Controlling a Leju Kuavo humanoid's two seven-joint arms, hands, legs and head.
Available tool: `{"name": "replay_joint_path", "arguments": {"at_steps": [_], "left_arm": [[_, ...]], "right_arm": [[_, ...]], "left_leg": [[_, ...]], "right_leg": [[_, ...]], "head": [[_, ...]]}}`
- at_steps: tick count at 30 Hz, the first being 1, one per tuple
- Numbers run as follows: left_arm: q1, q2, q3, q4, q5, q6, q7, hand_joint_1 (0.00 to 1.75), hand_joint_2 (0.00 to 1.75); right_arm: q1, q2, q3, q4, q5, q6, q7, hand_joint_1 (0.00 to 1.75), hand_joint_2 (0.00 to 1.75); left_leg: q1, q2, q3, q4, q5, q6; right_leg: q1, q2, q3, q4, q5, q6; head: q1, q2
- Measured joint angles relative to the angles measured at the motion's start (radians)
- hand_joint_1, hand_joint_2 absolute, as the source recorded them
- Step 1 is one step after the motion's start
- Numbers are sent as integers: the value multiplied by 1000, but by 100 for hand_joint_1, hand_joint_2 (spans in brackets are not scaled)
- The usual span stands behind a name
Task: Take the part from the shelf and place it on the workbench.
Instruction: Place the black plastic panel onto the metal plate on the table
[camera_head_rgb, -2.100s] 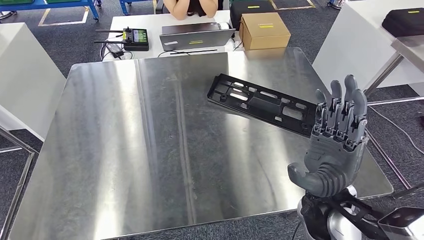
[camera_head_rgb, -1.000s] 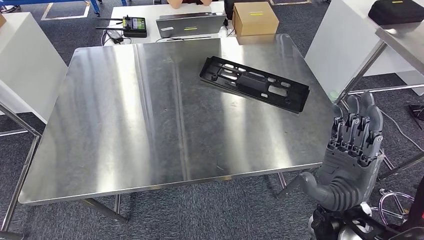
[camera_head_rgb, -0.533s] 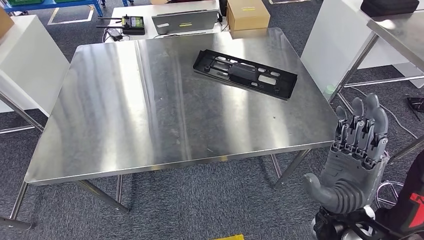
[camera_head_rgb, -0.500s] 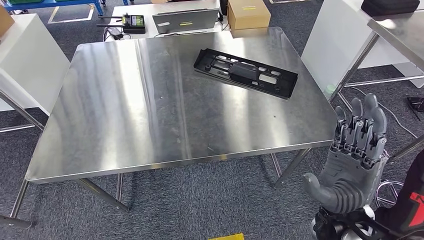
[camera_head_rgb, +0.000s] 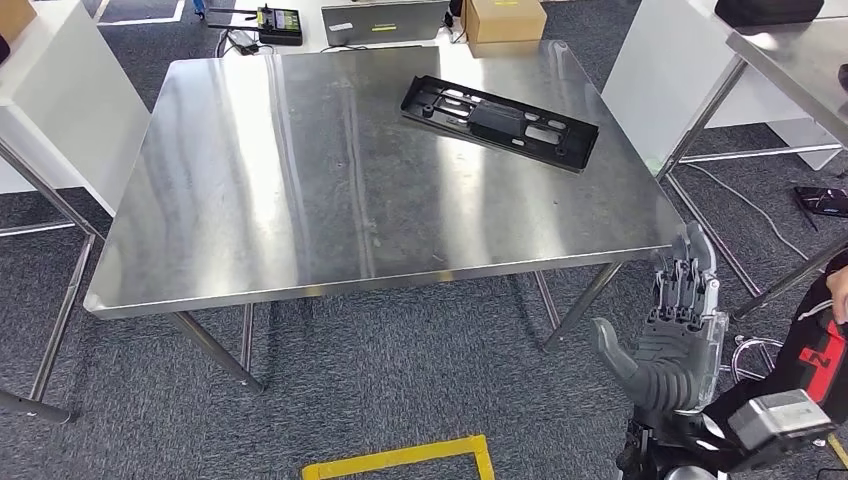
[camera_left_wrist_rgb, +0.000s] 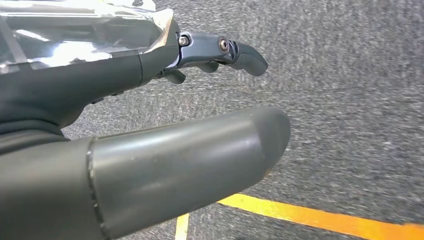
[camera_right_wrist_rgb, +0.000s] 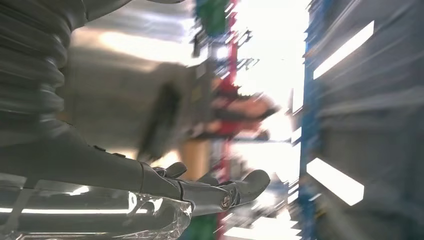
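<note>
Black plastic part, long and slotted, lies flat on the steel workbench, toward the far right corner, well inside the edges. Its long axis runs slantwise across the bench, one end nearer the far edge, the other nearer the right edge. Nothing touches it. Right hand hangs off the near right corner of the workbench, below the bench top, well apart from the part; fingers straight and held together, thumb out to the side, holding nothing. From that hand the part lies ahead and to the left. Left hand shows in its wrist view over grey carpet with a yellow floor line; thumb and fingers apart, nothing between them. The right hand is judged the nearer to the part. Beyond the far edge of the workbench: a cardboard box, a laptop, a handheld controller. Judgement: the part is already set down, placing looks complete.
</note>
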Motion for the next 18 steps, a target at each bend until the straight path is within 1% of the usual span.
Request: {"name": "replay_joint_path", "arguments": {"at_steps": [1,2,3,4,5,6,7,8,9,10,11,12,13,14,15,16,17,18], "left_arm": [[0,-2,0,0,0,2,-2,0,0],[1,-3,1,0,1,4,-3,0,0],[2,-4,1,0,1,5,-4,0,0],[3,-4,1,0,1,6,-5,0,0],[4,-4,2,0,1,7,-5,0,0],[6,-4,2,0,1,7,-6,0,0],[9,-4,3,0,1,8,-7,0,0],[12,-4,5,0,0,9,-8,0,0],[14,-4,6,0,0,9,-8,0,0],[16,-4,8,0,-1,10,-9,0,0],[16,-4,9,0,-4,11,-9,0,0],[16,-3,11,0,-6,12,-9,0,0],[16,-3,13,0,-8,14,-10,0,0],[16,-3,14,0,-10,15,-10,0,0],[16,-3,15,0,-10,17,-10,0,0],[15,-3,16,0,-11,18,-10,0,0],[13,-3,17,0,-12,18,-9,0,0],[12,-3,17,0,-15,18,-9,0,0]], "right_arm": [[1,6,-12,20,6,-6,2,0,175],[2,11,-22,37,8,-7,7,0,175],[2,17,-32,53,7,-8,19,0,175],[2,22,-42,72,7,-13,36,0,175],[0,28,-55,96,10,-21,55,0,175],[-3,34,-72,130,22,-34,72,0,175],[-9,39,-92,171,42,-50,81,0,175],[-16,43,-112,216,64,-65,84,0,175],[-27,46,-136,268,91,-81,81,0,175],[-43,48,-162,334,130,-103,72,0,175],[-63,48,-189,405,174,-131,59,0,175],[-84,47,-218,483,224,-165,42,0,175],[-105,45,-246,563,272,-199,25,0,175],[-122,42,-269,628,305,-223,11,0,175],[-137,39,-289,687,329,-241,0,0,175],[-154,35,-308,743,346,-250,-1,0,175],[-173,30,-324,797,358,-252,9,0,175],[-191,24,-340,853,369,-251,27,0,175]], "left_leg": [[-2,-1,-10,1,11,-3],[-4,-1,-16,2,22,-8],[-5,0,-20,2,33,-12],[-6,0,-23,0,43,-18],[-4,0,-25,-2,52,-23],[-2,-1,-31,1,47,-29],[1,-3,-39,17,21,-35],[3,-6,-51,51,-24,-41],[6,-8,-65,106,-81,-46],[9,-9,-79,173,-131,-51],[11,-10,-88,236,-159,-56],[14,-11,-89,281,-161,-60],[18,-11,-75,296,-140,-64],[23,-11,-44,273,-111,-67],[29,-11,3,219,-90,-71],[31,-13,56,147,-89,-75],[32,-16,96,85,-100,-75],[29,-18,119,42,-114,-72]], "right_leg": [[3,0,59,-86,8,-4],[6,0,104,-160,4,-12],[10,0,132,-211,-5,-21],[14,1,140,-234,-10,-29],[11,1,131,-236,-6,-37],[7,0,123,-235,4,-46],[2,-2,112,-235,16,-57],[-3,-4,99,-236,29,-67],[-3,-5,86,-236,42,-73],[-3,-6,73,-235,54,-77],[-2,-7,59,-234,66,-74],[-3,-9,45,-230,78,-71],[-4,-10,30,-224,87,-66],[-6,-11,13,-214,94,-61],[-9,-12,-4,-202,99,-55],[-9,-12,-21,-189,103,-49],[-8,-12,-36,-178,107,-41],[-6,-12,-46,-170,113,-33]], "head": [[0,0],[-1,0],[-1,0],[-1,0],[-1,0],[-1,0],[-1,0],[-2,0],[-3,0],[-4,0],[-4,0],[-4,0],[-4,0],[-4,0],[-4,0],[-5,0],[-5,0],[-5,0]]}}
